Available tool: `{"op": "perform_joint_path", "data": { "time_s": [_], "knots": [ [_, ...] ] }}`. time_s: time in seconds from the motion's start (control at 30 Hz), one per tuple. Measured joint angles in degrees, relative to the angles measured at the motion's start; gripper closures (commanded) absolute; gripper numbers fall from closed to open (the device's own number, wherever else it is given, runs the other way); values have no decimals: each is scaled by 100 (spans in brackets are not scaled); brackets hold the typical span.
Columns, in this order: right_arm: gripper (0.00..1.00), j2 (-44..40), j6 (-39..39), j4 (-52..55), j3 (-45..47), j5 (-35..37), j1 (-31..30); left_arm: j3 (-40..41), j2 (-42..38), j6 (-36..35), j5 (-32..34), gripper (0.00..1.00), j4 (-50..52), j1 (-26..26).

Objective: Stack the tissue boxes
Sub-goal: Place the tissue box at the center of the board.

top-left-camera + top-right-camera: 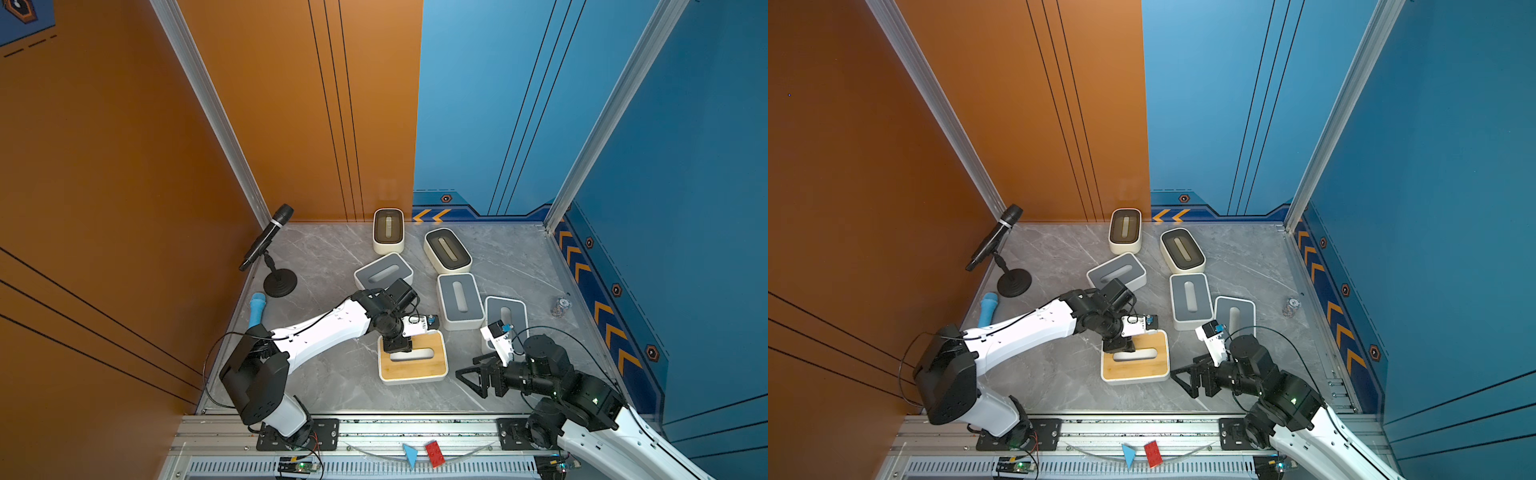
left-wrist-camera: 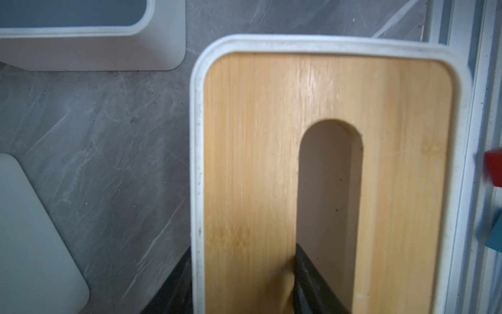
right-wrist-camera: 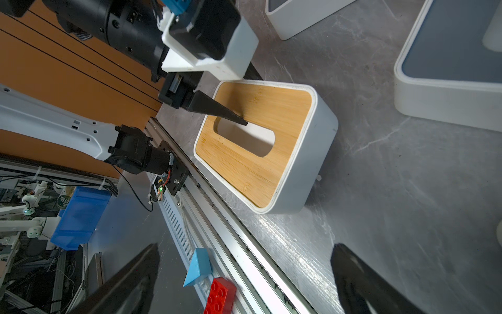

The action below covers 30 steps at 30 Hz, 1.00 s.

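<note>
Left gripper (image 1: 398,348) pinched tight on wood-lidded box (image 1: 419,365), lower centre of both top views: one finger (image 3: 217,111) down slot (image 3: 244,138), other outside long wall. Right gripper (image 1: 467,365) spread wide, empty, just right of that box. Three grey-lidded boxes (image 1: 459,299) and two dark-brown-lidded boxes (image 1: 446,249) further up frame, each flat on table (image 1: 332,386).

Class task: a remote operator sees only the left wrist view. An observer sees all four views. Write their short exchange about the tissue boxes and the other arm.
Operator: My view shows mostly the wood-lidded box up close. Is any box stacked?
Observer: No. In both top views, none of the six tissue boxes sits on another.
Operator: Where is the right end effector?
Observer: The right end effector is open and empty, just beside the wood-lidded box.
</note>
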<state>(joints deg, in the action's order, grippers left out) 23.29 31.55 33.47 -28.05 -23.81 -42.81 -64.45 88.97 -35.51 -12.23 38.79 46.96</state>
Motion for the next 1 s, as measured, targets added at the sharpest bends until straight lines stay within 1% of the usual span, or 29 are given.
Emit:
{"op": "perform_joint_path", "data": {
  "time_s": [0.3, 1.0],
  "knots": [
    [0, 0, 0, 0, 2, -2, 0, 173, 81, -4, 0, 56, -140, 22],
    [0, 22, -15, 0, 0, -2, 0, 295, 354, -26, -28, 55, -251, 48]
  ]
}}
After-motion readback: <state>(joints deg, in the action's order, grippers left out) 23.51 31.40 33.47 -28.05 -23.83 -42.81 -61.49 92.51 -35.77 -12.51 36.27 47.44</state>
